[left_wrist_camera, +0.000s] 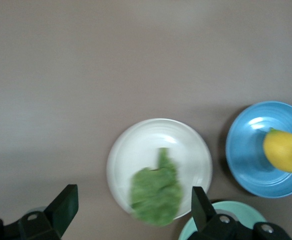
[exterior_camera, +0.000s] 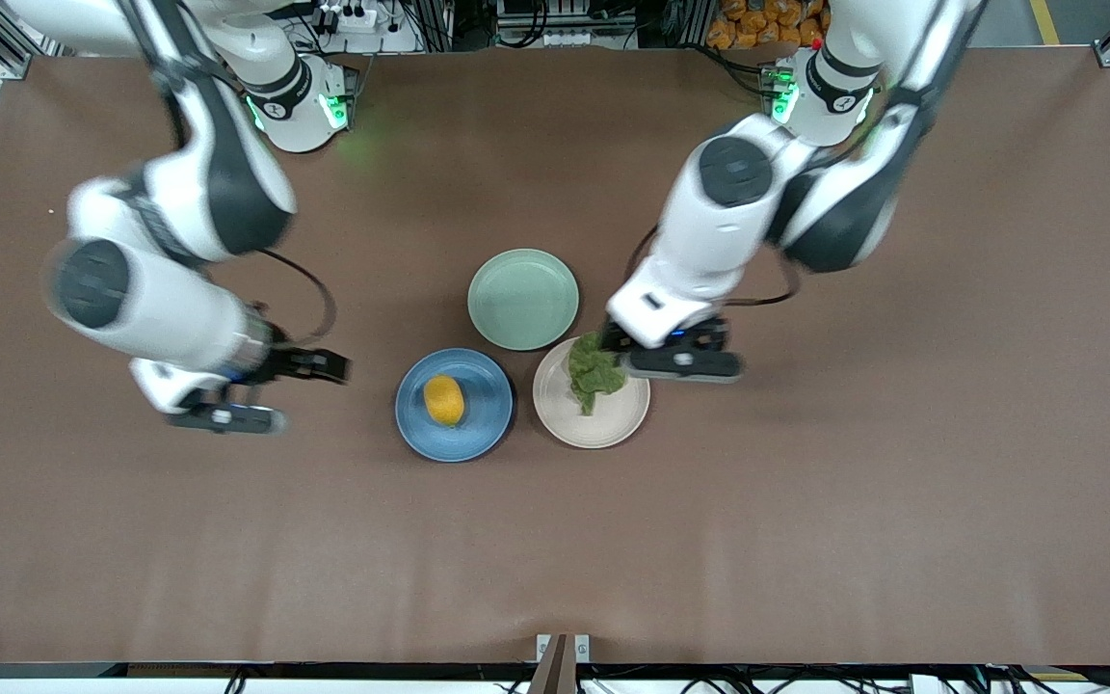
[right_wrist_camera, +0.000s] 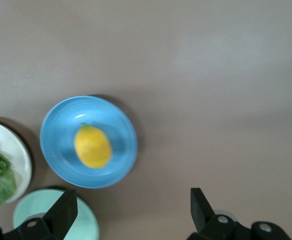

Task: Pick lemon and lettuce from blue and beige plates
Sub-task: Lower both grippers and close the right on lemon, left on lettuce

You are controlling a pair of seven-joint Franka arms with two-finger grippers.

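Left arm reaching down from its base, left gripper (left_wrist_camera: 131,212) hanging high with fingers spread wide and holding nothing, right arm bending forward, right gripper (right_wrist_camera: 131,215) hovering likewise, fingers parted, empty

The 3 plates crowd together mid-bench (exterior_camera: 806,540): mint plate (exterior_camera: 522,298) just beside the blue plate (exterior_camera: 497,414) and beige plate (exterior_camera: 613,424), little gap between them. Bare bench lies open all around, and below the lemon (exterior_camera: 444,400) and lettuce (exterior_camera: 595,374).

plates: 3 round matte — 1 medium-blue plate (exterior_camera: 478,429), 1 pale beige plate (exterior_camera: 603,424), 1 mint-green plate (exterior_camera: 522,298) | yellow-orange oval lemon (exterior_camera: 443,400): 1 | wrinkled green lettuce leaf (exterior_camera: 595,372): 1
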